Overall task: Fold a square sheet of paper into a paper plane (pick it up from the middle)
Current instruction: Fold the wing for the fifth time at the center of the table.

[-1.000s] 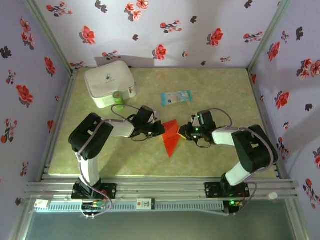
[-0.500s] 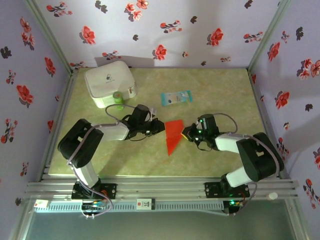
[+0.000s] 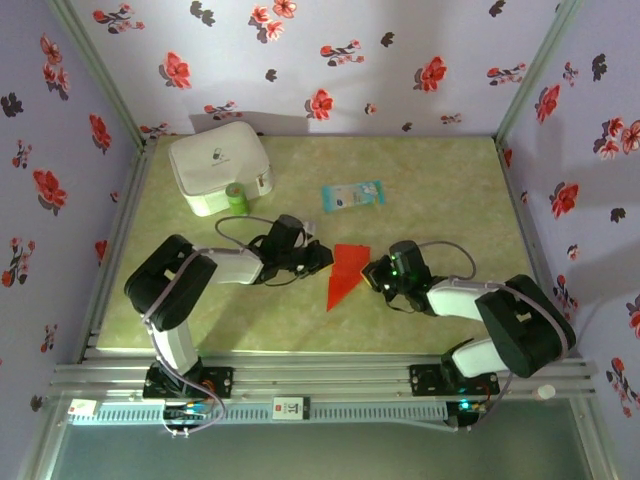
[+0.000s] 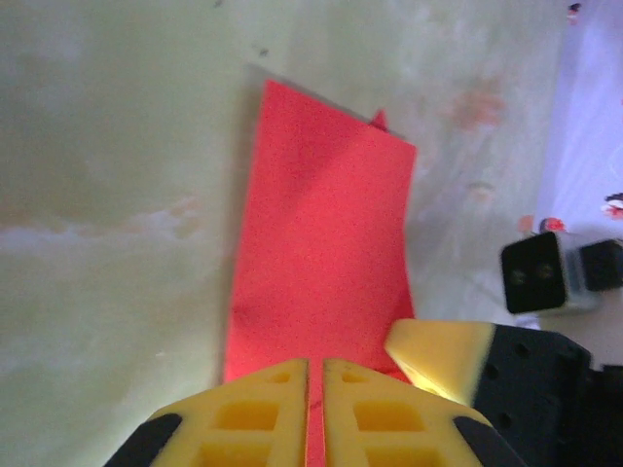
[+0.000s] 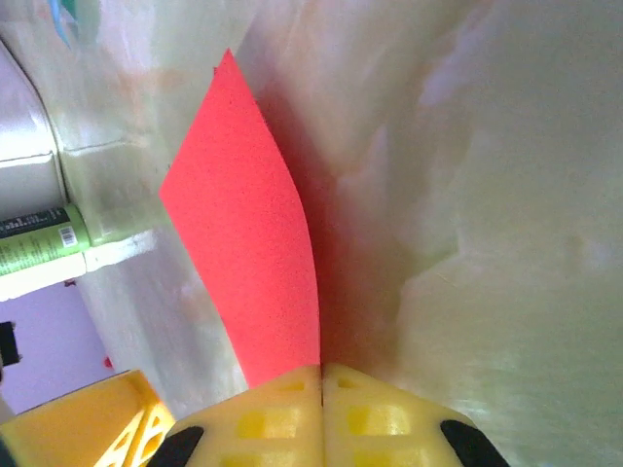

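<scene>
No text legible. Green bottle [image 5: 39, 243], left of right gripper [image 5: 321, 375] fingers: barcode plus small print on label, too blurred to read. White case [image 3: 218, 165], beyond left gripper [image 3: 324, 258] fingers: small dark logo on lid, unreadable. Pale blue packet [image 3: 352, 194], beyond both fingertips: print, illegible. White tag [image 3: 290, 407], well short of fingers: dark mark, unreadable.

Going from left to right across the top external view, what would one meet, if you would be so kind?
white case → left gripper → square sheet of paper → right gripper
</scene>
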Tool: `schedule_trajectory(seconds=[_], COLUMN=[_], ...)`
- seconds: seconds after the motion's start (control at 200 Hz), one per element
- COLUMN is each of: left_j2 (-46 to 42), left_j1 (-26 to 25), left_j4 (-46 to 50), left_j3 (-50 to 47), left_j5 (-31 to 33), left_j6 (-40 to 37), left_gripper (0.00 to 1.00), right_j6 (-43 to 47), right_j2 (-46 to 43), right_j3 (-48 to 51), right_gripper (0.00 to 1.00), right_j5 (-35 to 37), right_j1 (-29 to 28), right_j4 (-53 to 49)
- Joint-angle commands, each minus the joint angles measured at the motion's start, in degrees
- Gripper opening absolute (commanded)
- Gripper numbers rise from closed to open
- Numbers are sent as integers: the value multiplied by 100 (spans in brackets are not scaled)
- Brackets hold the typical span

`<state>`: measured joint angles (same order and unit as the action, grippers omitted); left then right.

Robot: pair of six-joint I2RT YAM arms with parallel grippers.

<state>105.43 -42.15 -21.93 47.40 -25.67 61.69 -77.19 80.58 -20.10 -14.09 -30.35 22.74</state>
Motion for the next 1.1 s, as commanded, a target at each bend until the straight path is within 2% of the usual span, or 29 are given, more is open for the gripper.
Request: schedule_trajectory(seconds=[0.0,0.57,0.7,0.895,1.095], left_j2=[246,579,670,650,683], left_j1=[-56,-119,-114,-109,-85], left_j4=[-157,255,895,1473,1507], left_j3=[178,450,645,683,709], left_j5=[56,-61,-71,45,54], left_j6=[82,-272,-673,-1107,-1138], left_gripper=[11,9,7,5,4], right_j6=[-179,-51,132,807,1106], right_j2=[89,100,30,-133,145], right_j3=[72,138,148,56,-31], right_gripper=[7,11,17,30,33], right_j5=[234,100,36,-421,-1068], right_j1=[-41,-58,-50,143,597], right_j4=[269,309,310,323,588])
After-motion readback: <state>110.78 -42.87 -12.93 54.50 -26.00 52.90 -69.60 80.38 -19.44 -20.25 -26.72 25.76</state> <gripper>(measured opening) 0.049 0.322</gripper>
